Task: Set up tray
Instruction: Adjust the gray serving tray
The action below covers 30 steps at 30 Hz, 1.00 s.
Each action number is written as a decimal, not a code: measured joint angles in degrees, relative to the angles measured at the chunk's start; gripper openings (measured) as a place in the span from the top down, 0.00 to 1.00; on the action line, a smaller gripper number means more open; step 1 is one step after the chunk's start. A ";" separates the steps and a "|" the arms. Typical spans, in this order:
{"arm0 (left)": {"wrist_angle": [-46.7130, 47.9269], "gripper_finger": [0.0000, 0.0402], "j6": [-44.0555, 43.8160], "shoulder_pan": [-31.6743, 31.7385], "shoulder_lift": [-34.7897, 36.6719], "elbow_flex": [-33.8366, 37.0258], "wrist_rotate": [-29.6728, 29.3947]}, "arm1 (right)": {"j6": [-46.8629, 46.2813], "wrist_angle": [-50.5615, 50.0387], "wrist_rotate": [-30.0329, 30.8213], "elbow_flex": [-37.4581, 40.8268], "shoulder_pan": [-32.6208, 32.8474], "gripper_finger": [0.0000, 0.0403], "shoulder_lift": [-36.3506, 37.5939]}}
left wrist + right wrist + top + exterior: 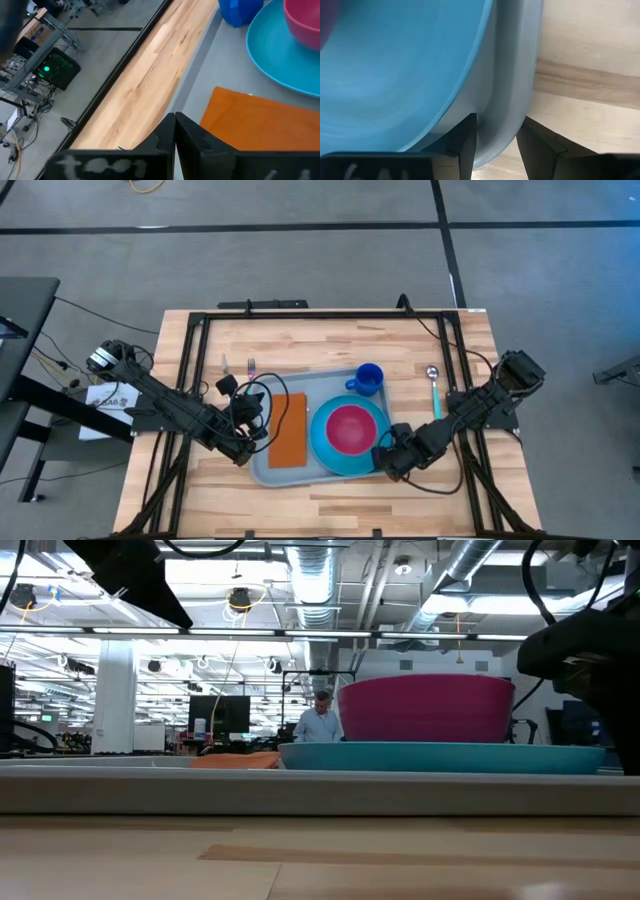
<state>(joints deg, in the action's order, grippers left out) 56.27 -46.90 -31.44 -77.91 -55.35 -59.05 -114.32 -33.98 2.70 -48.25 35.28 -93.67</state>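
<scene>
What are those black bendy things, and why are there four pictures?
They are two robot arms, each ending in a two-finger gripper. One camera looks down from above, one peeks across the table top, and one rides on each wrist. On the wooden table lies a grey tray with an orange napkin, a blue plate, a pink bowl and a blue cup. Cutlery lies beside the tray. The left gripper sits shut at the tray's left edge. The right gripper has its fingers either side of the tray's right rim.
</scene>
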 joint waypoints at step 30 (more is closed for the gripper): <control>1.04 1.00 0.66 -0.01 0.00 -0.01 -0.22 | 5.18 -51.23 3.21 -19.36 0.32 0.69 0.13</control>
<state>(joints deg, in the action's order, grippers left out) 57.31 -46.24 -31.45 -77.90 -55.36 -59.27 -109.15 -85.21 5.91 -67.61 35.60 -93.54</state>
